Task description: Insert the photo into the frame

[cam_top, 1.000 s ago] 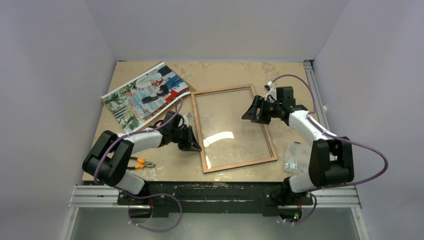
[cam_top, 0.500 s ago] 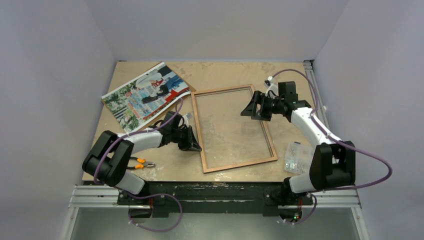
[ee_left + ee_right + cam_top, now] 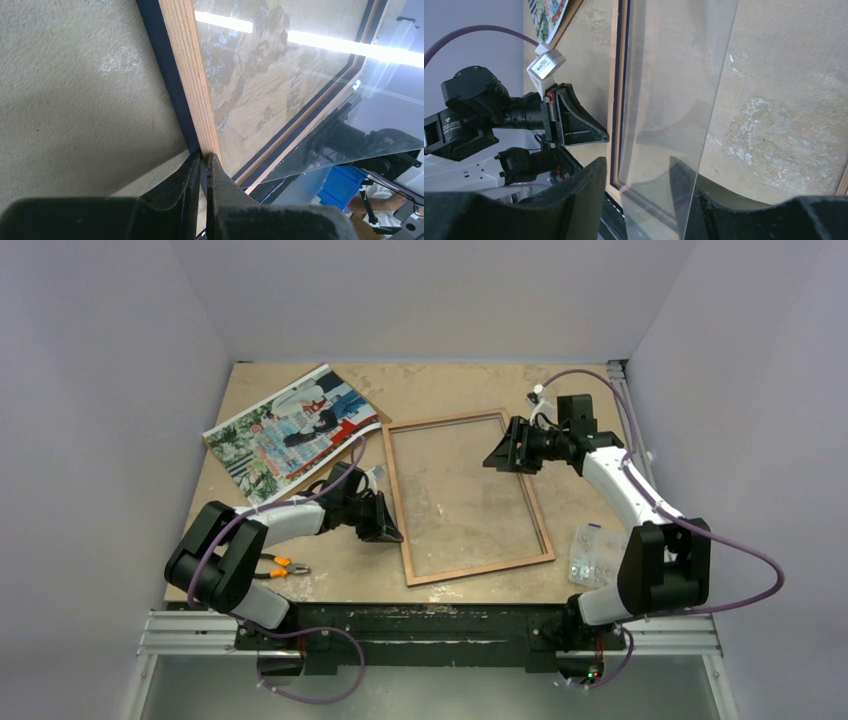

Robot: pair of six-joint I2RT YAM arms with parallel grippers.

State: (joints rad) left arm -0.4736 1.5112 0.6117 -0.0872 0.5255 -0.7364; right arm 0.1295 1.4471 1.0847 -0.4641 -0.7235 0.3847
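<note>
Our left gripper (image 3: 204,165) is pinched tight on the left rail of the frame (image 3: 187,70), which lies wood side up on the table (image 3: 450,390). Our right gripper (image 3: 636,162) stands apart, astride the clear pane's (image 3: 669,75) edge. The photo (image 3: 290,430) lies far left, near the frame's corner.

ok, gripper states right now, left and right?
Left gripper: shut on the frame rail.
Right gripper: open, the clear pane standing between its fingers.
</note>
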